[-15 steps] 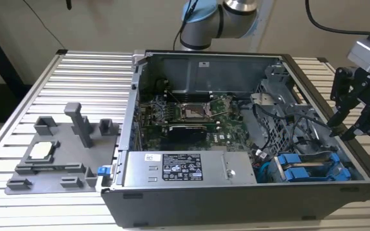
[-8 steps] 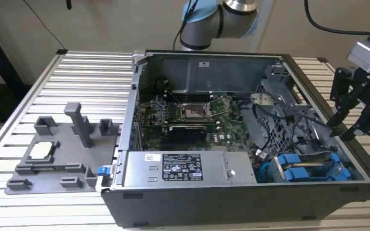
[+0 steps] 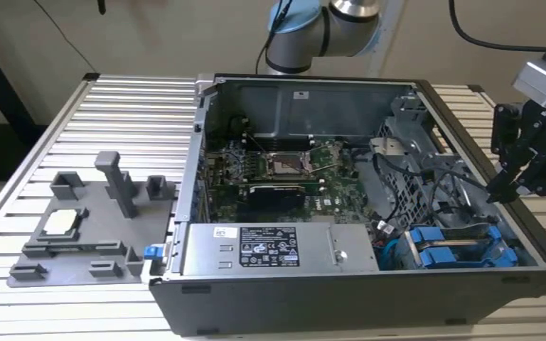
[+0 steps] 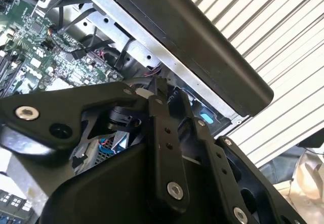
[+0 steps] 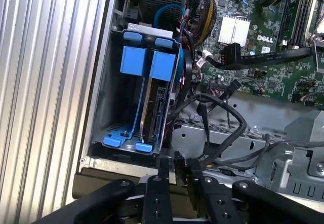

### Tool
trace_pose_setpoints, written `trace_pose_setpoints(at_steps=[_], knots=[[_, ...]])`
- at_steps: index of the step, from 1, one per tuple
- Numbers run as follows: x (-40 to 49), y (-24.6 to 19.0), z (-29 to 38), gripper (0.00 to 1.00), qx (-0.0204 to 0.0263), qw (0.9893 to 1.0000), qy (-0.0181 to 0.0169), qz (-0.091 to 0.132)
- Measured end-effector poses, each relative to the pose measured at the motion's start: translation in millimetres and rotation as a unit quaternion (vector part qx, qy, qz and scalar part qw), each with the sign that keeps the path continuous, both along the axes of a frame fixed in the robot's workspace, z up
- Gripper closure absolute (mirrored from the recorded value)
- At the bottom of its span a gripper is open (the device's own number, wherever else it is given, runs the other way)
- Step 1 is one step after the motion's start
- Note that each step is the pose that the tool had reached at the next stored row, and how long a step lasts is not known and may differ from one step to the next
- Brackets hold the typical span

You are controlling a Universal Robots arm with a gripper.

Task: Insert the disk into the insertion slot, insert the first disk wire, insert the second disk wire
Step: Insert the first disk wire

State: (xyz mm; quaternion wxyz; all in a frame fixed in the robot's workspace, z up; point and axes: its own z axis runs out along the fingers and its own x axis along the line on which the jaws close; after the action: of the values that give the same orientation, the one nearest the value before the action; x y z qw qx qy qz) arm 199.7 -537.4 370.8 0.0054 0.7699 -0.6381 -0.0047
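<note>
**End effector hovers at the case edge, disk seated in the drive cage**

In the exterior view, an open computer case [image 3: 368, 298] lies on a slatted metal worktop [image 3: 131, 114]. The end effector [image 3: 517, 193] hangs over the case's rim on the exterior view's right, above a tangle of black cables [image 3: 443, 192]. It is nearly closed, but whether it has hold of anything, I cannot tell.

The disk [image 3: 448, 256] in its blue carrier sits inside the insertion slot [image 3: 517, 250], in the corner of the case just beside the grey power supply [image 3: 264, 249]. In the first wrist view, the disk [image 5: 163, 64] stands on edge in the insertion slot [image 5: 101, 107], next to a second blue carrier [image 5: 133, 59]. The end effector [image 5: 179, 169] is near the open end of the cage.

Loose black cables [image 5: 223, 112] loop just beside the disk, and a flat black cable [image 5: 263, 58] lies across the green motherboard [image 5: 283, 77].

A grey fixture plate [image 3: 83, 234] rests on the worktop at the exterior view's left, right beside the case.
</note>
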Motion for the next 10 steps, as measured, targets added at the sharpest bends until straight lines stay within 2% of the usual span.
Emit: trace_pose_setpoints(at_steps=[1,10], knots=[[0.0,0.0,0.0,0.8,0.0,1.0,0.0,0.0],[0.0,0.0,0.0,0.81,0.0,1.0,0.0,0.0]])
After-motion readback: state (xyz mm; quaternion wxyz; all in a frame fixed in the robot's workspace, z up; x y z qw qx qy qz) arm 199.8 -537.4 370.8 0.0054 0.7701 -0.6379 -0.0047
